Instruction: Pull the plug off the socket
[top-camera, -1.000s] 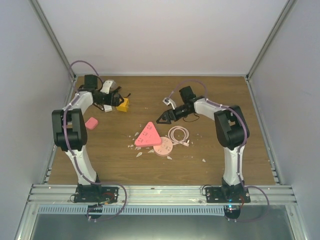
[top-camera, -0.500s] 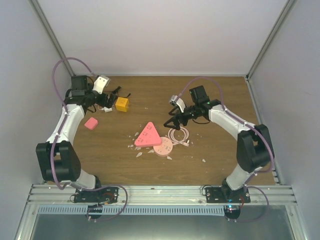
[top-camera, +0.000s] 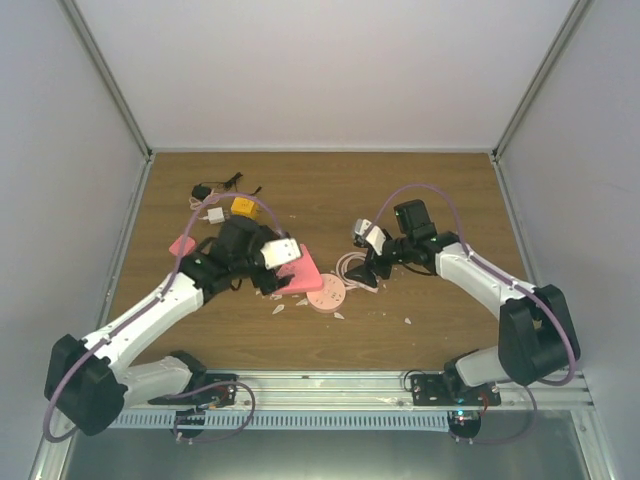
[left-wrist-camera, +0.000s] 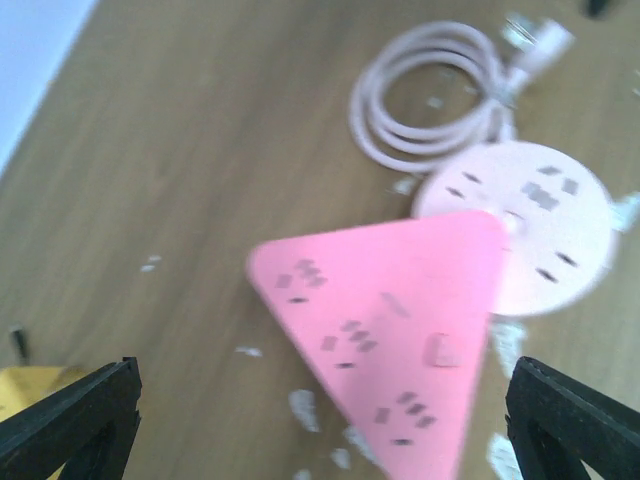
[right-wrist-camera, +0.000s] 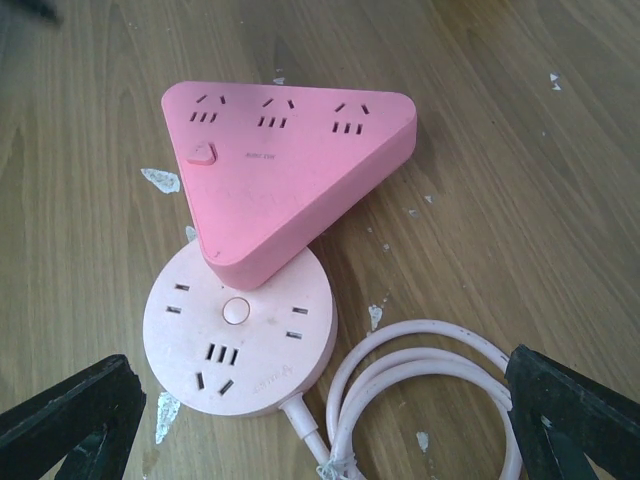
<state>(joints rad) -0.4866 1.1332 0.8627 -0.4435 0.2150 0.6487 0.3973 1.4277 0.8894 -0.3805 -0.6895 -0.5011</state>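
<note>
With both arms now swung in over the middle of the tabletop (top-camera: 440, 180), fingers noted first.

Left fingers (left-wrist-camera: 70, 415): spread to full width, nothing between them. They hang above the flat pink plastic triangular socket (left-wrist-camera: 385, 325) without touching it.

Right fingers (right-wrist-camera: 70, 420): likewise fully spread and empty, framing the same socket from the opposite side.

Socket position: about mid-tabletop, slightly left of centre. One corner lies on top of a round pale-pink plastic outlet disc (right-wrist-camera: 235, 335). The disc's pale looped cable (right-wrist-camera: 430, 390) coils just beside it, toward the right edge. Every outlet visible on the triangle's top face is vacant, and no plug is seen. Cannot tell whether the triangle is itself plugged into the disc beneath.

Change over the last second: the left arm was at the far left corner beside the small yellow cube (top-camera: 241, 206) and has crossed to the socket. The right arm has risen a little near the cable. Socket, disc, cube and small pink rounded block (top-camera: 181, 245) have not moved.

Reading: approach still under way, grasp not begun. Likely one arm pins the disc while the other lifts the triangle. This is judgement only.
</note>
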